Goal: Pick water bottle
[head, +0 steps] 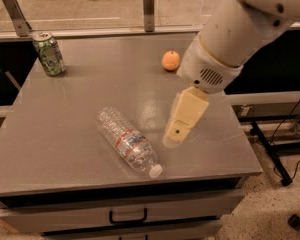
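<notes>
The water bottle [128, 142] lies on its side on the grey table [65, 129], near the front edge. It is clear ribbed plastic with a red, white and blue label band. Its white cap points to the front right. My gripper [176, 134] hangs from the white arm over the table, just right of the bottle's cap end and apart from it. It holds nothing that I can see.
A green soda can [49, 53] stands upright at the table's back left corner. An orange [170, 60] sits at the back, just left of the arm. A metal rail [148, 1] runs behind the table. A drawer with a handle [128, 217] is below the front edge.
</notes>
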`<state>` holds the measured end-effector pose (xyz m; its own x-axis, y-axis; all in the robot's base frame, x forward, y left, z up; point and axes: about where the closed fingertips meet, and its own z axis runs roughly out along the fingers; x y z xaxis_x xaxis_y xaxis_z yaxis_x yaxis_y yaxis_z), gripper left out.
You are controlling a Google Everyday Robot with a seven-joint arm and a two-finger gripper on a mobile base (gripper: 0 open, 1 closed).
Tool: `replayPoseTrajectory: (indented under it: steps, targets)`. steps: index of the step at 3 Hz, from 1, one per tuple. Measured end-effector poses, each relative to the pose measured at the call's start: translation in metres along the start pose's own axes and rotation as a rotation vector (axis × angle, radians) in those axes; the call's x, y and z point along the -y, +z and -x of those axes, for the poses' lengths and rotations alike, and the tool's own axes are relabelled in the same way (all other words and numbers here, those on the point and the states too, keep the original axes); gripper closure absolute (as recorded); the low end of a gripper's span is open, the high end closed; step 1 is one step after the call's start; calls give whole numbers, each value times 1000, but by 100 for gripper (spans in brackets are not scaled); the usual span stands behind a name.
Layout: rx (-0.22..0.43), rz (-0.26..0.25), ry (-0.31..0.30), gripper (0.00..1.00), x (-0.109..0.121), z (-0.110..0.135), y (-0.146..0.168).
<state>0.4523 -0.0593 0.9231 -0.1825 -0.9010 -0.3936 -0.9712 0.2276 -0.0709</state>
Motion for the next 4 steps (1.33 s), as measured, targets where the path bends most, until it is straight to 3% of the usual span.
replayPoseTrajectory:
  steps: [1,3,4]
  targets:
    - [30,42,31,0,-14,36,28]
    - [42,97,128,0,-42,77,80]
    - [48,84,163,17,-44,83,105]
